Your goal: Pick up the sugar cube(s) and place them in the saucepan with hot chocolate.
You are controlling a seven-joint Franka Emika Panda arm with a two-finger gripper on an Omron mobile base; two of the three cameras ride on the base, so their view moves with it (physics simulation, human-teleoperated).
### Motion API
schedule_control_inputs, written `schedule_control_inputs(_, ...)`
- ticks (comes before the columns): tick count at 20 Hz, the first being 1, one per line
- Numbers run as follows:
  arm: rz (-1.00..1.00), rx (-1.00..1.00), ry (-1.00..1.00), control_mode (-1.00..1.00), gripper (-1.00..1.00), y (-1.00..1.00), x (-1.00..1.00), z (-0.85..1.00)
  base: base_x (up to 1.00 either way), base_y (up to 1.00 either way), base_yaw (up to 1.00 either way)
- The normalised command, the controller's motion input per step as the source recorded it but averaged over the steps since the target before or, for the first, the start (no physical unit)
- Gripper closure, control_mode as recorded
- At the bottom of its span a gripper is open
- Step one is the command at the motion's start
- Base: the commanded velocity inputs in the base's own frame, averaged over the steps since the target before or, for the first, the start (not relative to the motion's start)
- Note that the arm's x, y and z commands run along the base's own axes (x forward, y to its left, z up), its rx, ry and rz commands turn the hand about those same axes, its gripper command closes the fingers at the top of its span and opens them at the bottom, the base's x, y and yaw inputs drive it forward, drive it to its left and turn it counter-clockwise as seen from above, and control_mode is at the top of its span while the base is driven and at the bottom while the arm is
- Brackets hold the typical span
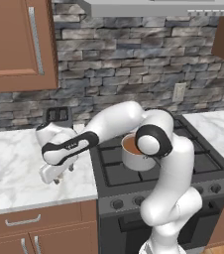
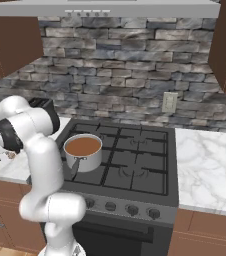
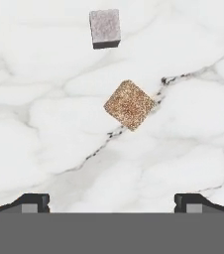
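The claw (image 3: pixel 112 201) is held wide apart and empty above the marble tabletop (image 3: pixel 44 129), lined up over the brownish-orange sugar cube (image 3: pixel 130 105), the pale grey cube (image 3: pixel 105 28) lying just beyond, the saucepan (image 1: pixel 136 155) left waiting on the stove (image 1: pixel 183 163)

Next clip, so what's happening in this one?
The white arm reaches left over the white marble counter, its gripper open and pointing down above two tiny sugar cubes lying apart: a brownish-orange cube, roughly centred between the fingertips, and a pale grey cube beyond it. Neither is held. The small shiny steel saucepan of brown hot chocolate sits on the black stove. No cube looks to be in it.
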Motion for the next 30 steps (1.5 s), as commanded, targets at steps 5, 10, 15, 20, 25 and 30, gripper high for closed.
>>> schedule_control_inputs(5, -0.03, 0.0, -0.11, -1.0, -1.0, 0.1, 0.14, -0.14, 0.0, 0.0, 0.0)
schedule_control_inputs(10, 0.0, 0.0, -0.05, -1.0, -1.0, 0.0, 0.07, -0.22, 0.0, 0.0, 0.0)
schedule_control_inputs(15, 0.0, 0.0, 0.0, -1.0, -1.0, 0.0, 0.2, -0.2, 0.0, 0.0, 0.0)
schedule_control_inputs(20, 0.0, 0.0, 0.0, -1.0, -1.0, 0.0, 0.29, -0.05, 0.0, 0.0, 0.0)
schedule_control_inputs(25, 0.0, 0.0, 0.0, -1.0, -1.0, 0.02, 0.28, 0.0, 0.0, 0.0, 0.0)
schedule_control_inputs(30, 0.0, 0.0, 0.0, -1.0, -1.0, 0.06, 0.22, 0.0, 0.0, 0.0, 0.0)
